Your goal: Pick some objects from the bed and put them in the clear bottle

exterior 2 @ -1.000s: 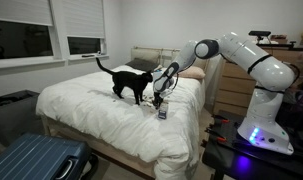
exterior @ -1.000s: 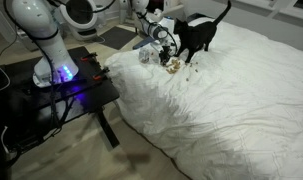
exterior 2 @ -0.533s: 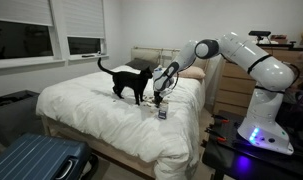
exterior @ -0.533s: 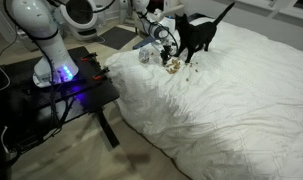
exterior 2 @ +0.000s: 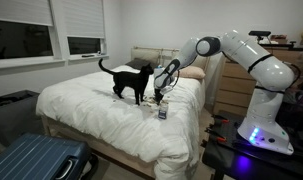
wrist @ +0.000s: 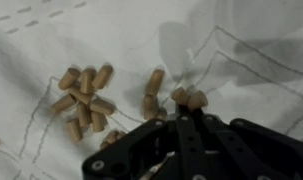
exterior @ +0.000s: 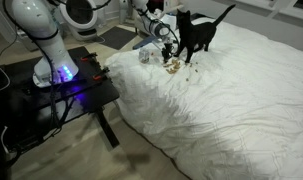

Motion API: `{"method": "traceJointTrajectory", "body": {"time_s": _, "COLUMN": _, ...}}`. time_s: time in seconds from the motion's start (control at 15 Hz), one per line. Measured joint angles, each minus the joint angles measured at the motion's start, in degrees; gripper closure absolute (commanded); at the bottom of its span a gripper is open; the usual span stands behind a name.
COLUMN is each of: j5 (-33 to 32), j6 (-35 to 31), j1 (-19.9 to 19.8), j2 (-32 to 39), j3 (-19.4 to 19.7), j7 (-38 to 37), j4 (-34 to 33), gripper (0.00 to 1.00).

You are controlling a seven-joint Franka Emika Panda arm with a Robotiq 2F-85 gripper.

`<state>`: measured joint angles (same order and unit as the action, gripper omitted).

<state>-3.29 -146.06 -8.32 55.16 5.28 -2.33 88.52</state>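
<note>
Pinching on bed (exterior: 231, 110): gripper (wrist: 188, 108) clamped shut, tips seemingly nipping two pellets (wrist: 181, 95); rest of cluster sits image-left in wrist view. Clear bottle (exterior: 146, 56) stands just beside, toward robot base. Nxt move: short lift & shift over.

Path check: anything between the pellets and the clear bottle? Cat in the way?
Nothing visible. The clear bottle stands just beside the pellets, with only bare bed between them. The black cat stands close by on the pellets' other side, out of the path, though it might step in.
</note>
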Motion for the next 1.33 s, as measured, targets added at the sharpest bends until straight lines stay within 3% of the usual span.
{"method": "traceJointTrajectory", "body": {"time_s": 0.8, "j5": -0.35, "j6": 0.0, "j1": 0.7, "j2": -12.44, "j3": -0.01, "j7": 1.19, "j4": 13.53, "gripper": 0.99}}
{"method": "traceJointTrajectory", "body": {"time_s": 1.33, "j5": -3.49, "j6": -0.2, "j1": 4.13, "j2": -21.95, "j3": 0.16, "j7": 1.19, "j4": 22.89, "gripper": 0.99}}
